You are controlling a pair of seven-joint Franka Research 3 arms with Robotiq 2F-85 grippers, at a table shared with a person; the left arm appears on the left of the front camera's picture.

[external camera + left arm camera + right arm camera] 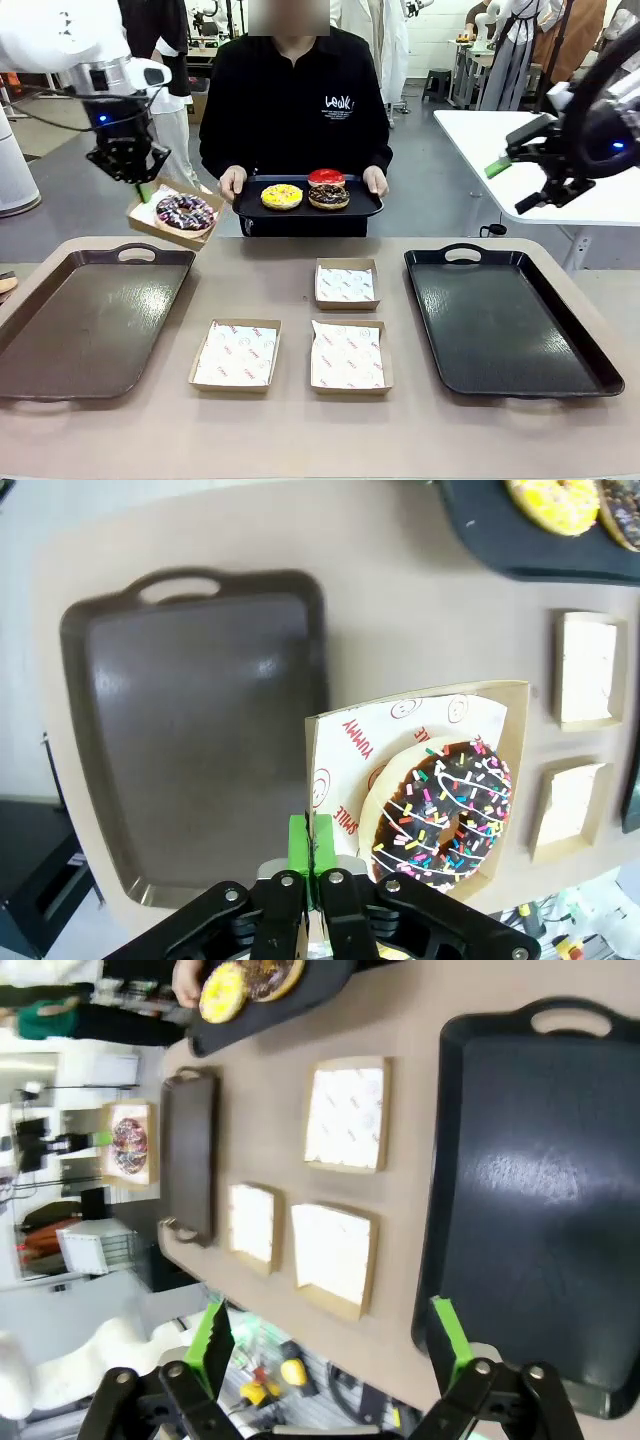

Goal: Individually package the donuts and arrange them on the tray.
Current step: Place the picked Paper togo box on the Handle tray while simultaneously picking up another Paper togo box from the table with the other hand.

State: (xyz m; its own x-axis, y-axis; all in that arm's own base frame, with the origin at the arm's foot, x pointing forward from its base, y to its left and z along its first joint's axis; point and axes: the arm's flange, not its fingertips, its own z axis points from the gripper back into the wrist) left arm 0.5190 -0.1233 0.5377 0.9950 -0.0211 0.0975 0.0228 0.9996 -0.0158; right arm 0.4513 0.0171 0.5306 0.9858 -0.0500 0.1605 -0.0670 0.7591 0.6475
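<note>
I'm clenching my left pincer (312,848) on one rim of the box (345,745) only, so the sprinkled donut (482,800) just beside it could be sliding out if the box tips.

Front faces across table (300,430) — both wrists look down, sharing left tray (200,730).

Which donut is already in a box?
The sprinkled donut, in the cardboard box pinched by the left claw; the yellow donut, red donut and dark donut lie bare on the person's tray.

Glossy tray (510,320); paper-lined cardboard box (345,745); matt table (300,440).
</note>
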